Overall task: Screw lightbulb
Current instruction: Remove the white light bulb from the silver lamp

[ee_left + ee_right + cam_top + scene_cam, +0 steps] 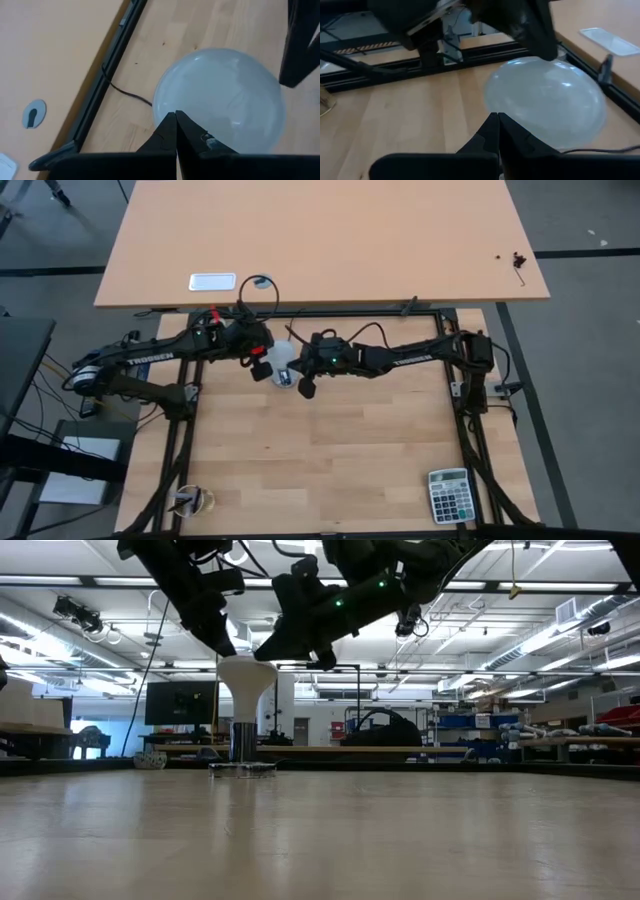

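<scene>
Standing on its base, the lightbulb (281, 358) sat near the back edge of the table, left of the middle. The left gripper (258, 366) at its 9 o'clock and the right gripper (305, 385) at its 3 o'clock both had fingers pressed together, holding nothing.

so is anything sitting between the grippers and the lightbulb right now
Nothing visible. The lightbulb stands upright, base down in the socket on the table. The left gripper and right gripper both hover just above its round face, fingers shut, with only open air between them and the glass.
</scene>
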Robot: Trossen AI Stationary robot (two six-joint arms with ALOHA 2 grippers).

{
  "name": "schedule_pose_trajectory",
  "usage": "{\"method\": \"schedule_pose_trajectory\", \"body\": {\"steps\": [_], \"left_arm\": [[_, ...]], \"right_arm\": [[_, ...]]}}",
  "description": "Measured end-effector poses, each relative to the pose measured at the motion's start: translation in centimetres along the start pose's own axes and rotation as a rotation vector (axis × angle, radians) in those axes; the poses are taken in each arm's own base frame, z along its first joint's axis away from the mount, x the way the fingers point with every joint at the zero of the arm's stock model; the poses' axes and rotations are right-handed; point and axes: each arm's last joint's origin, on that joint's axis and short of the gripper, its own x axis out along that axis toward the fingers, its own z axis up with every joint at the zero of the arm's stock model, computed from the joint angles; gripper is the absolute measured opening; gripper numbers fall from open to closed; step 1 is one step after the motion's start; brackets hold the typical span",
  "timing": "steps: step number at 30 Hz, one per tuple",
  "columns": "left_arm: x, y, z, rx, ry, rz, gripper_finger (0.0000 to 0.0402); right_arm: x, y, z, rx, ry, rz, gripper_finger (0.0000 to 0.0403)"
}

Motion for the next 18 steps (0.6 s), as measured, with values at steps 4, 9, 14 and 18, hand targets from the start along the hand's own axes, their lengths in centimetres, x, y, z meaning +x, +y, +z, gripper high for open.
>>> {"method": "schedule_pose_trajectory", "body": {"steps": [4,9,14,18], "left_arm": [[0.0,-0.1,-0.1,0.000,0.007,-0.007,0.0000],[-0.1,-0.5,-0.1,-0.003,0.014,-0.014,0.0000],[-0.2,-0.8,-0.2,0.003,0.022,-0.017,0.0000],[-0.2,-0.9,-0.2,-0.015,0.017,-0.042,0.0000]], "right_arm": [[0.0,-0.4,0.1,0.006,-0.003,-0.018,0.0009],[-0.1,-1.3,0.1,0.034,0.017,-0.041,0.0009],[-0.2,-2.1,0.2,0.040,0.015,-0.098,0.0009],[-0.2,-3.0,0.2,0.045,0.025,-0.151,0.0009]]}}
